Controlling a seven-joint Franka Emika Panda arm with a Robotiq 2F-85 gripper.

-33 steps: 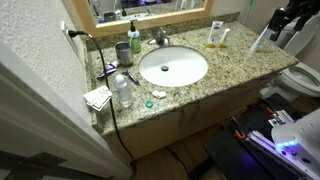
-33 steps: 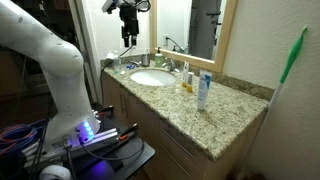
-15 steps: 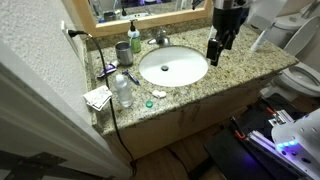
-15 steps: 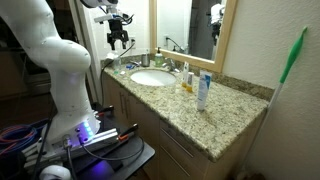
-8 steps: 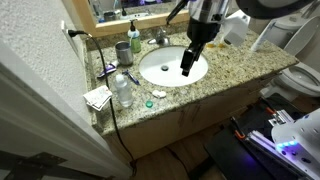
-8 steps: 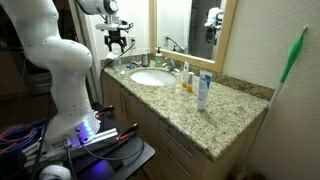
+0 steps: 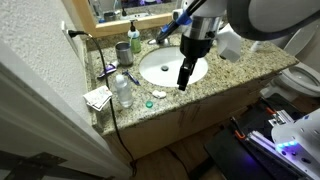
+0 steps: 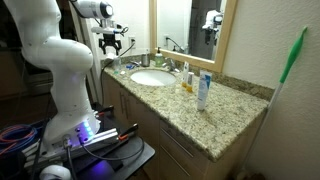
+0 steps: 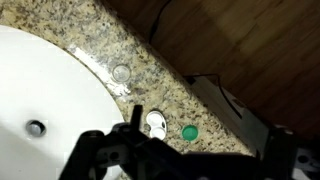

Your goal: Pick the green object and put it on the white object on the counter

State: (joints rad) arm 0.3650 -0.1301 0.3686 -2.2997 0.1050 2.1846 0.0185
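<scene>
The tiny teal-green round piece [image 7: 150,104] lies on the granite counter near its front edge, beside the small flat white oval piece [image 7: 158,95]. The wrist view shows the green piece [image 9: 189,131] just right of the white piece [image 9: 155,122], apart from it. My gripper [image 7: 183,83] hangs over the front rim of the sink, a little to the right of both pieces and above the counter. It also shows in an exterior view [image 8: 110,46]. In the wrist view my gripper's [image 9: 183,143] dark fingers stand apart with nothing between them.
The big white sink basin [image 7: 165,70] fills the counter's middle. A clear plastic bottle [image 7: 123,92], folded printed paper [image 7: 97,97], a grey-green cup [image 7: 122,52] and a light green bottle [image 7: 134,38] stand beside the pieces. A black cable [image 7: 112,115] hangs off the counter.
The arm has swung from the far side of the counter across the sink and come down toward the front rim near the two small pieces.
</scene>
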